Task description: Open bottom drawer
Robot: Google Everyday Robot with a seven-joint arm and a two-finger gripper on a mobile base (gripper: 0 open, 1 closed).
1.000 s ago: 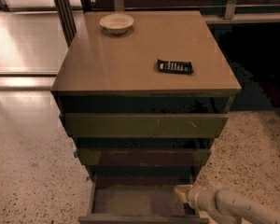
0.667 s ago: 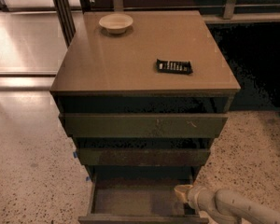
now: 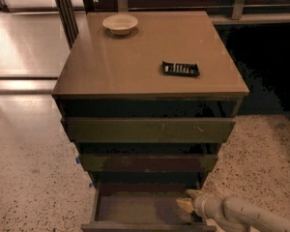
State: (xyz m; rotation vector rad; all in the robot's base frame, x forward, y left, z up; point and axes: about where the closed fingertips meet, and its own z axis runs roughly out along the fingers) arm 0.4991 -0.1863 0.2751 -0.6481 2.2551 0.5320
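Note:
The bottom drawer (image 3: pixel 135 208) stands pulled out at the foot of the cabinet, its shallow brown-grey tray showing and its dark front edge (image 3: pixel 145 225) along the lower frame border. My gripper (image 3: pixel 187 201) reaches in from the lower right on a pale arm and sits at the drawer's right inner side, near its front corner. Above it are the mid-sized olive-brown drawer front (image 3: pixel 147 162) and the widest olive drawer front (image 3: pixel 149 129).
The cabinet top (image 3: pixel 150 57) carries a white bowl (image 3: pixel 120 22) at the back left and a black remote-like object (image 3: pixel 181 69) at the right. Speckled floor lies on both sides. A dark gap lies to the cabinet's right.

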